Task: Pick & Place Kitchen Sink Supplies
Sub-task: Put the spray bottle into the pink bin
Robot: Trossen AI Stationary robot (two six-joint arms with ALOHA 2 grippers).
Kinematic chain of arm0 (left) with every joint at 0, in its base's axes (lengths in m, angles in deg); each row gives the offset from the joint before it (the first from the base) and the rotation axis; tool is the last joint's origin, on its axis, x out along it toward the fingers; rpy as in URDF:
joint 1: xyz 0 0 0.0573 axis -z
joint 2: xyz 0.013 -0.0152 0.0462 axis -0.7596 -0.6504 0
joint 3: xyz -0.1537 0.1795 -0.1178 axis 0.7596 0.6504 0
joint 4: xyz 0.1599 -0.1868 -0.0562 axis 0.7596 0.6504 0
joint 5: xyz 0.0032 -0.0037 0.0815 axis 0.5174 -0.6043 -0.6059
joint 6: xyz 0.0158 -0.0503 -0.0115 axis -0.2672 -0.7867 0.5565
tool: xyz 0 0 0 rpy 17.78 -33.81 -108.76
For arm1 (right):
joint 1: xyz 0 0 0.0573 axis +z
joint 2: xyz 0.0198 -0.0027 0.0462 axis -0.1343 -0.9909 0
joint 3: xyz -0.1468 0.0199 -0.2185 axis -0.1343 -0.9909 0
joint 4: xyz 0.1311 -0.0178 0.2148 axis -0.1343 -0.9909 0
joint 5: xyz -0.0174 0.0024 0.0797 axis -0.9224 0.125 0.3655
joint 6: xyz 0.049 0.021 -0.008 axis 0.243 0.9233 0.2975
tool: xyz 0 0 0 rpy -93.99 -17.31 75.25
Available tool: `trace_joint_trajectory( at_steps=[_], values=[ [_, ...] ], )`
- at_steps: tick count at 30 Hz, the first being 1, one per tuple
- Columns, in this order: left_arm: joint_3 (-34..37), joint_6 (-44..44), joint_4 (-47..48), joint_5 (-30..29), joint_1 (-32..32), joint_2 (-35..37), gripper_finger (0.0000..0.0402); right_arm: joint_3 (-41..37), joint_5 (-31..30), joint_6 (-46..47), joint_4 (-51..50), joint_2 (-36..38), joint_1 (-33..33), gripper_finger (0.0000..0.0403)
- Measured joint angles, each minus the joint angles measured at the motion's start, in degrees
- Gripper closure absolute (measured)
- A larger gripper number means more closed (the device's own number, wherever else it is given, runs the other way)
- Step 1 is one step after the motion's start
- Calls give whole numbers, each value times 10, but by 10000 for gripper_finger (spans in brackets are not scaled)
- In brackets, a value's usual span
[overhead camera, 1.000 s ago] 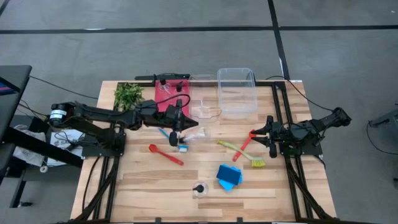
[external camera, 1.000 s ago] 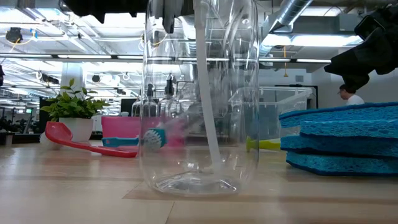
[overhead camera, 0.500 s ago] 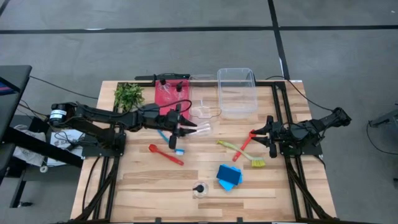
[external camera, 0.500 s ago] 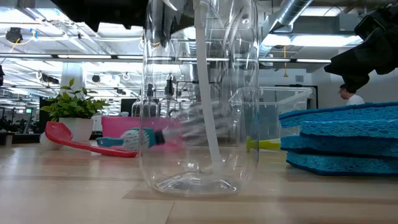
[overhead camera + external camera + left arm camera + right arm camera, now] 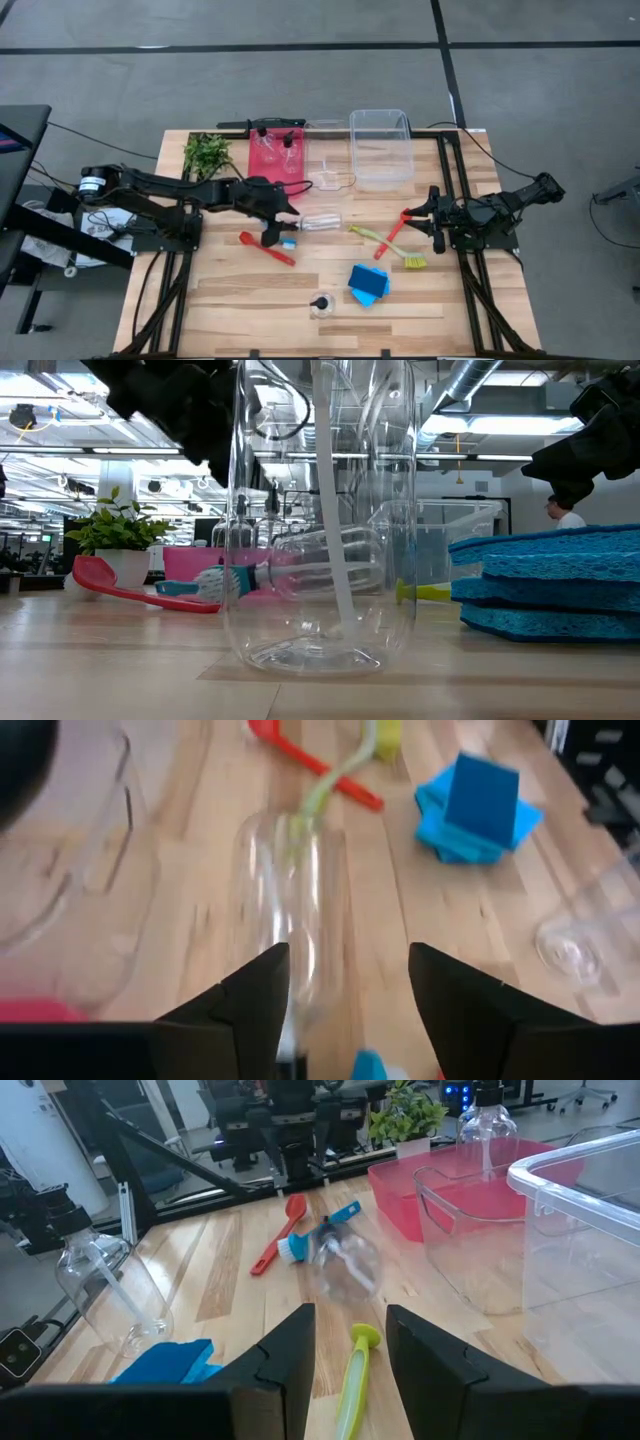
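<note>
Fingers of the left gripper (image 5: 272, 231) stood spread apart just left of centre in the high view, holding nothing, beside the black cap of a clear bottle (image 5: 318, 221) lying on its side on the table (image 5: 240, 300). It probably lay so because it tipped or was let go short of the red bin (image 5: 268, 160); its long axis ran left to right, base toward the yellow-green brush (image 5: 385, 246). At right, the right gripper (image 5: 433, 220) waited, partly open and empty.

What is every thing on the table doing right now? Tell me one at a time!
Left gripper: open, above the table beside the lying bottle.
Lying bottle: on its side, loose.
Standing bottle: upright, capped.
Red bin: holds two upright bottles.
Blue sponges: piled on the table.
Right gripper: waiting, empty.
</note>
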Motion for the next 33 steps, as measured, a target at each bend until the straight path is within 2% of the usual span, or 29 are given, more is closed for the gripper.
trace_joint_trajectory(
  at_steps=[7, 10, 16, 22, 33],
  values=[
    [0, 0, 103, -11, 20, 38, 192, 0, 0, 0, 0, 0, 0, 284],
    [0, 0, 112, -29, 36, 34, 192, 0, 0, 0, 0, 0, 0, 284],
    [0, -3, 105, -49, 56, -8, 192, 0, 0, 0, 0, 0, 0, 284],
    [-13, -33, 94, -29, 60, -61, 192, 0, 0, 0, 0, 0, 0, 284],
    [-40, 9, 87, -27, 43, -107, 192, 0, 0, 0, 0, 0, 0, 284]
  ],
)
